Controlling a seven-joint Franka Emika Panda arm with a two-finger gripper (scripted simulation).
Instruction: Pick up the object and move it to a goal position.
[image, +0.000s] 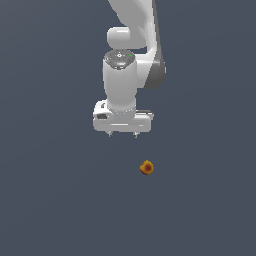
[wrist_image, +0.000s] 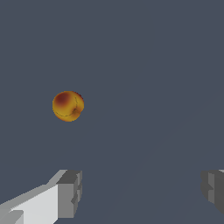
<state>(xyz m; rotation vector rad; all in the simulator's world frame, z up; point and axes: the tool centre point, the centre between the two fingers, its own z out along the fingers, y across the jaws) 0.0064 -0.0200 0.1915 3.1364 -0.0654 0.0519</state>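
On the floor: flat dark grey surface (image: 55, 210), same all over
Ball: small orange-yellow lump (image: 146, 167) with a dark red patch — resting on the surface, untouched
Arm: white (image: 135, 30), coming down from the top, wrist pointing straight down
Gripper: (image: 123, 135) fingers spread wide, nothing between them
Fingers: grey pads (wrist_image: 70, 194) clear of the ball
Offset: ball sits below the gripper and toward the exterior view's right — near, apart

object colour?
Orange-yellow object with a dark red patch; clearest in the wrist view.
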